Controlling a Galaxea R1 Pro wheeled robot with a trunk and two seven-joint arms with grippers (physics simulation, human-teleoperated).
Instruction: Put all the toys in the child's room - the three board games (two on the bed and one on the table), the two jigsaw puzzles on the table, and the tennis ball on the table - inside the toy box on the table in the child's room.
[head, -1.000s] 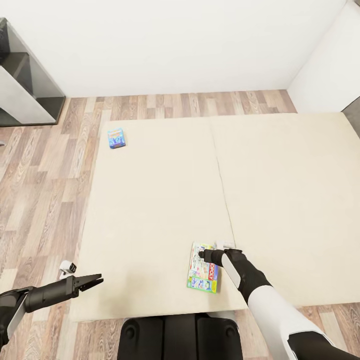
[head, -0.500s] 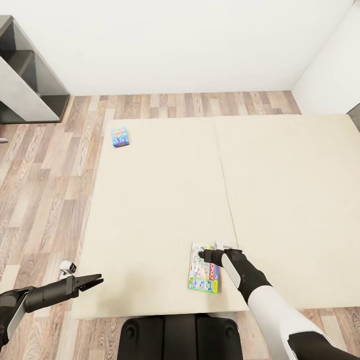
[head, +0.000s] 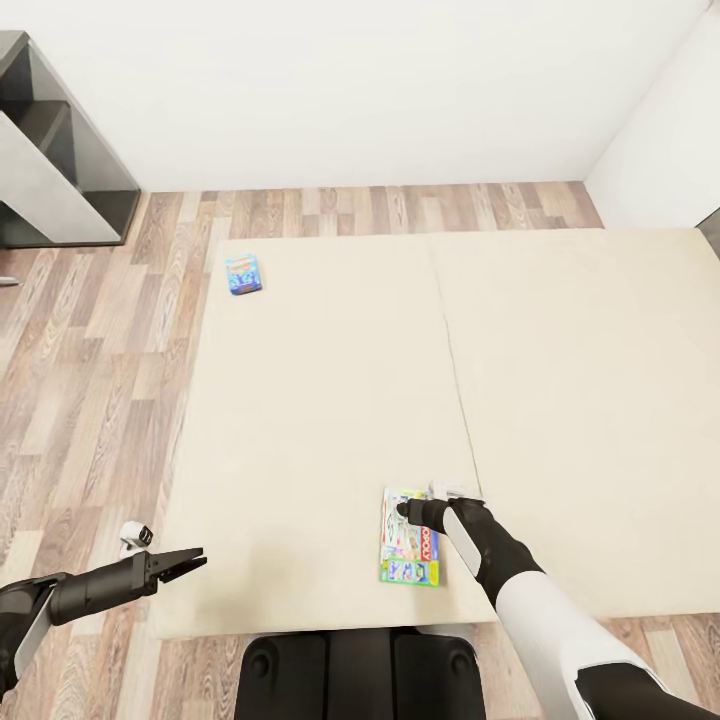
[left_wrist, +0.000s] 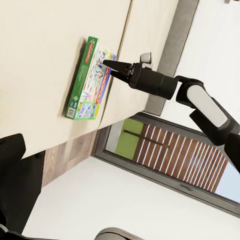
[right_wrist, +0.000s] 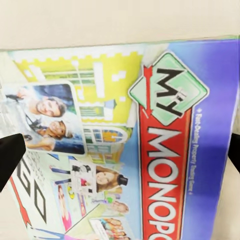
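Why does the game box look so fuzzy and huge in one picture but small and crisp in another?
In the right wrist view the camera sits very close to the Monopoly box, so its print looks soft and enlarged; in the head view the same box is far off, small and sharp on the evenly lit bed, with hardly any shadow.

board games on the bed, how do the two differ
The Monopoly box lies near the bed's near edge, directly under the right gripper; the blue box lies at the far left corner with no gripper near it. The Monopoly box looks larger and has a green edge, the blue box smaller and mostly blue. Both lie flat on the cream bed.
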